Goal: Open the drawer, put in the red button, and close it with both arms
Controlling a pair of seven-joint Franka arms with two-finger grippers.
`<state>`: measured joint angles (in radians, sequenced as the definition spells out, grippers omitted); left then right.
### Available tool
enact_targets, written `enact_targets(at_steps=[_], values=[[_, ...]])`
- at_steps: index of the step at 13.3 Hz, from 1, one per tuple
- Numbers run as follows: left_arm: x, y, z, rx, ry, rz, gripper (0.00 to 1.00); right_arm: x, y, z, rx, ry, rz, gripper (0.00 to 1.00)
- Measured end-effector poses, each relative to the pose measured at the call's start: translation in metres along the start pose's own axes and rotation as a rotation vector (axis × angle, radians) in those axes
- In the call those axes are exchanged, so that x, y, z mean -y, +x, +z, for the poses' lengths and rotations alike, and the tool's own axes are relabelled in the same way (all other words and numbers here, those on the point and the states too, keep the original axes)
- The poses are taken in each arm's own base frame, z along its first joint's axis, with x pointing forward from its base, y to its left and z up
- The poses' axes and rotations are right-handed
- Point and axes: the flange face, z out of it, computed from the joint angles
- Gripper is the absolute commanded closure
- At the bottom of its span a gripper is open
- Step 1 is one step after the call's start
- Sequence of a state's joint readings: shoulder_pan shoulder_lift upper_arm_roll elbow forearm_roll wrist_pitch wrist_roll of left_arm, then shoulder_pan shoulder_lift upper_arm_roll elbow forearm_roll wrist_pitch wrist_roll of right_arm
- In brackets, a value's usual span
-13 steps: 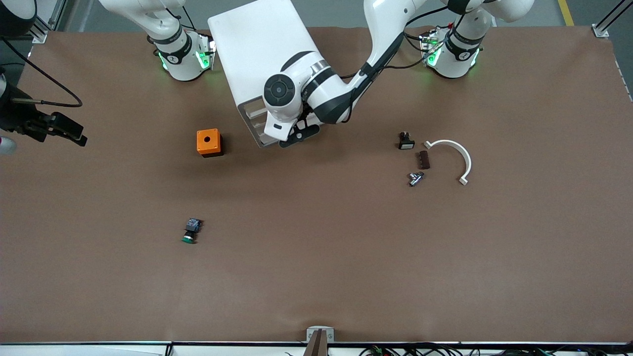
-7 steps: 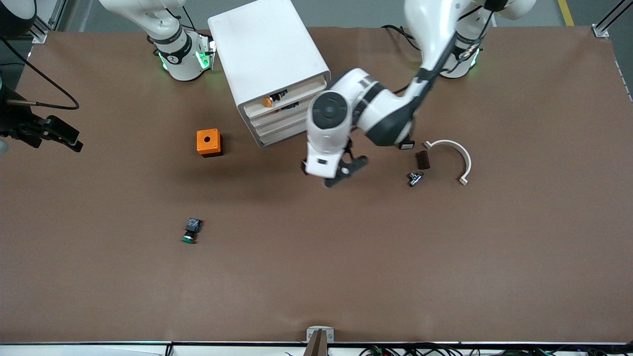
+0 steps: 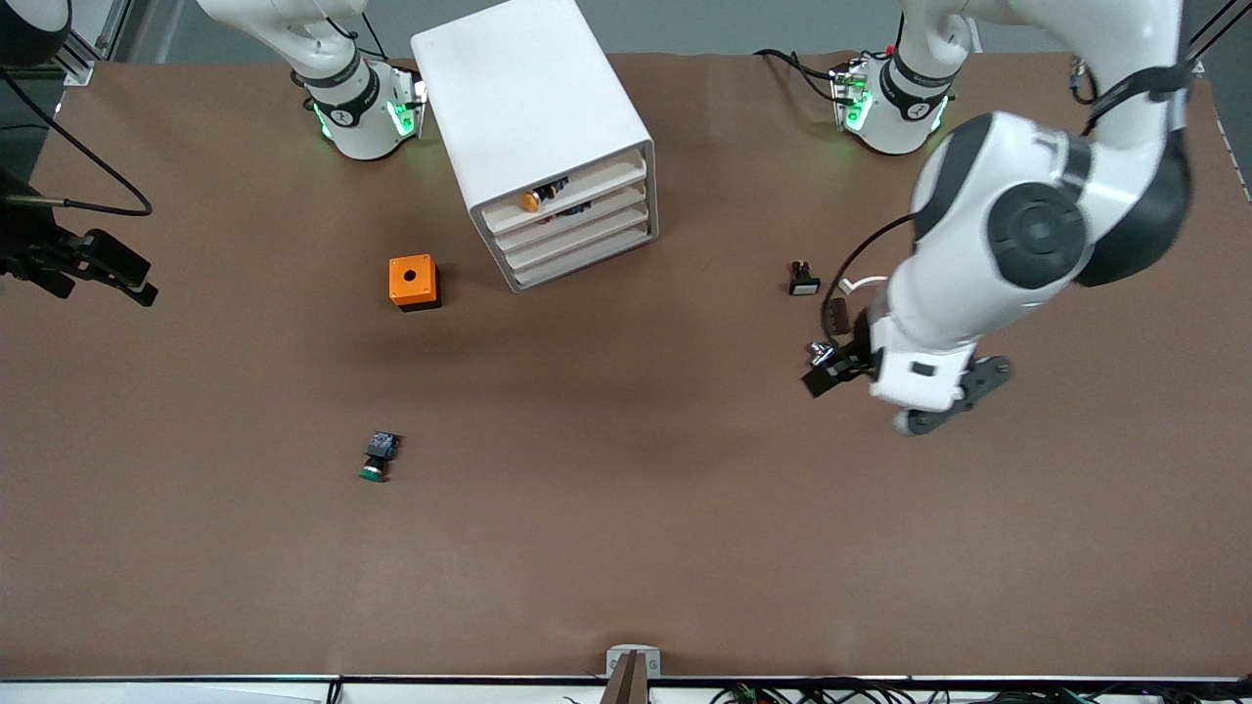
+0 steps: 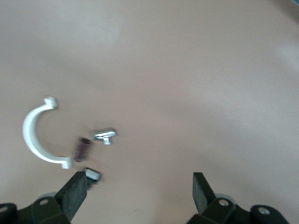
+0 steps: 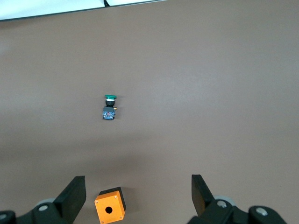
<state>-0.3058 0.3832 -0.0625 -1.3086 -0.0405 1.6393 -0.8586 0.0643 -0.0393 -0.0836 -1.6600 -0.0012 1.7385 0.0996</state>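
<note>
The left fingers (image 4: 74, 193) are spread wide and are holding nothing. They are hanging over the counter (image 3: 626, 548) toward the left arm's end. Near them a white half ring (image 4: 35, 135), a silver piece (image 4: 104, 136), a little brown block (image 4: 83, 148) and a small black and white part (image 4: 92, 175) are lying close together. The left arm (image 3: 1037, 230) is bending big above them.

The right fingers (image 5: 74, 192) are spread wide too, and they are holding nothing. They are hanging over the right arm's end of the counter, where the right arm (image 3: 337, 93) is waiting. An orange box (image 3: 413, 282) is sitting beside the white cabinet (image 3: 518, 88). A green button (image 3: 377, 458) is lying nearer to the front camera than the box.

The drawer (image 3: 577, 192) is the top tier of the cabinet. An orange-capped button (image 3: 529, 201) is showing in it, with something small and dark just beside it. We cannot tell if that dark thing is the red button.
</note>
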Motion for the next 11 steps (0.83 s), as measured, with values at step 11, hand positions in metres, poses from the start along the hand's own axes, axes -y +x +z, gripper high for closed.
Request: enact_targets(at_steps=[11], values=[[0.172,-0.004,-0.139,-0.018,0.039,0.288,0.0,0.0,0.0,0.0,0.001,-0.001,0.0,0.0]])
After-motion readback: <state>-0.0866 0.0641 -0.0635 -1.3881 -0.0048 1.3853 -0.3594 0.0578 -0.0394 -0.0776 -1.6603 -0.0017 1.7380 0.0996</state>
